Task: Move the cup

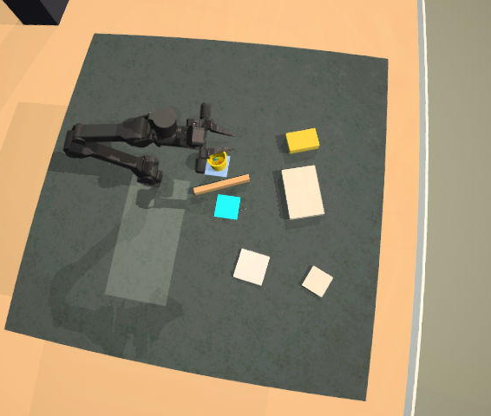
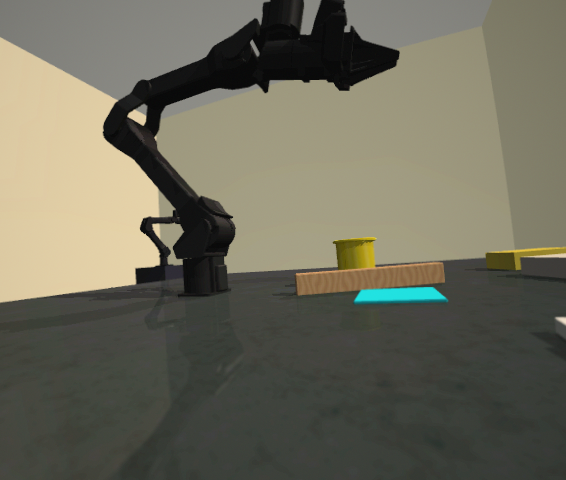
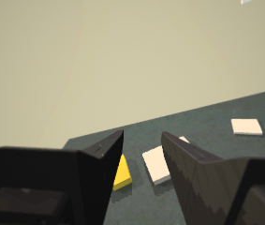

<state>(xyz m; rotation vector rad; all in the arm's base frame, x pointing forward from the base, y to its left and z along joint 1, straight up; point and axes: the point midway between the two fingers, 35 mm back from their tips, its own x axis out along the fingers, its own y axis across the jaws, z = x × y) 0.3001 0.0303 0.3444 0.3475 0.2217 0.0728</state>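
Note:
The yellow cup [image 1: 219,167] [image 2: 355,254] stands upright on the pale blue pad [image 1: 213,172]. Small coloured marbles [image 1: 217,159] show inside it. The other pad, bright cyan [image 1: 226,206] [image 2: 400,295], has nothing on it. My gripper [image 1: 234,141] [image 2: 397,55] [image 3: 142,135] is partly open, with nothing between its fingers. It hangs high above the table, well above the cup, and points roughly level. In the top view one finger overlaps the cup's rim, but the exterior view shows them far apart in height.
A wooden bar [image 1: 221,184] [image 2: 371,279] lies between the two pads. A yellow block [image 1: 302,140] [image 2: 503,259] [image 3: 123,174] and a large cream box [image 1: 303,192] [image 3: 156,165] lie farther out from the arm. Two cream blocks [image 1: 251,266] [image 1: 317,281] lie beyond the cyan pad.

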